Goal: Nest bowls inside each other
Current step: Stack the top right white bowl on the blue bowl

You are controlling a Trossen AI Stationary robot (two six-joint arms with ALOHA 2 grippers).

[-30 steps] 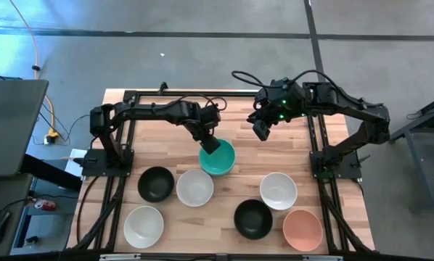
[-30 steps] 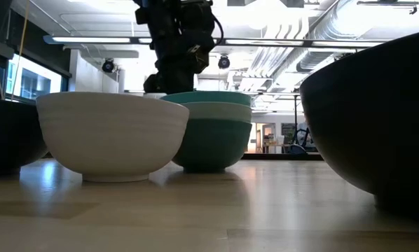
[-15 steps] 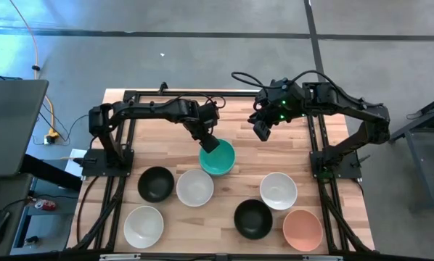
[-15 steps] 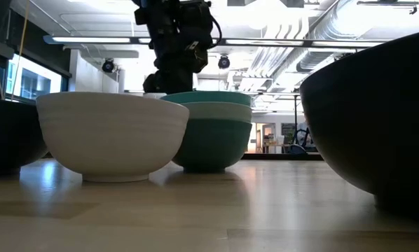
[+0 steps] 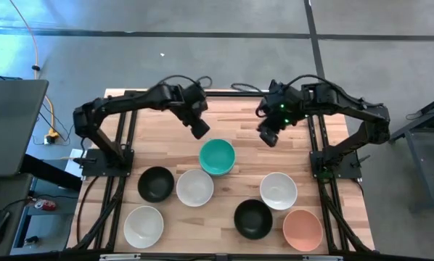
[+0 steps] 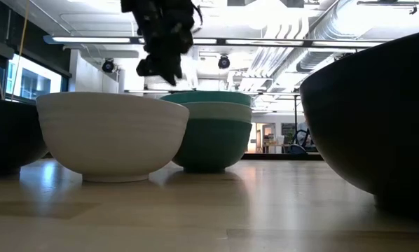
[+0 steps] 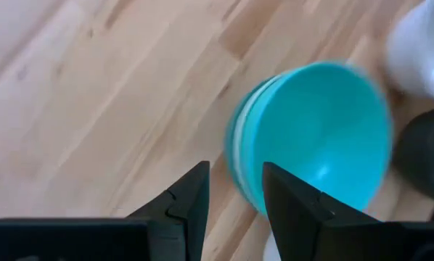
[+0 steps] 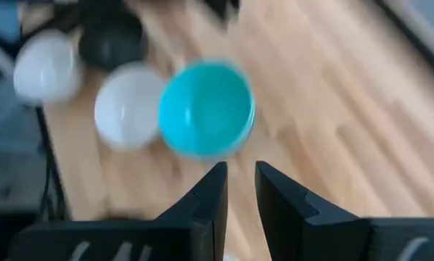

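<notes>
**Desk:** What goes under this one, widest thing first?

**Photographer:** A wooden surface (image 5: 166,138) carries the spread: a teal stack (image 5: 217,157) at mid-table, with a pale band showing between teal rims in the low view, so several bowls look nested there. Nearer the front edge sit six loose bowls: a black bowl (image 5: 156,183) just beside a white bowl (image 5: 194,187), another white bowl (image 5: 144,225) at front left, a third white bowl (image 5: 279,190), a second black bowl (image 5: 252,218) and a salmon-pink bowl (image 5: 303,228).

**Desk:** And the arms?

**Photographer:** The left gripper (image 5: 199,130) hangs above the surface just behind the stack, jaws apart and empty. The right gripper (image 5: 268,136) hovers off to the stack's right, jaws a narrow gap apart, nothing between them.

**Desk:** Which step is it?

**Photographer:** Between bowls, I'd judge: the stack stands free, six left to gather. The next move calls for one arm to drop onto a loose bowl's rim, likely the white one touching distance from the stack, pinch its wall, lift it and centre it over the teal before releasing.
</notes>
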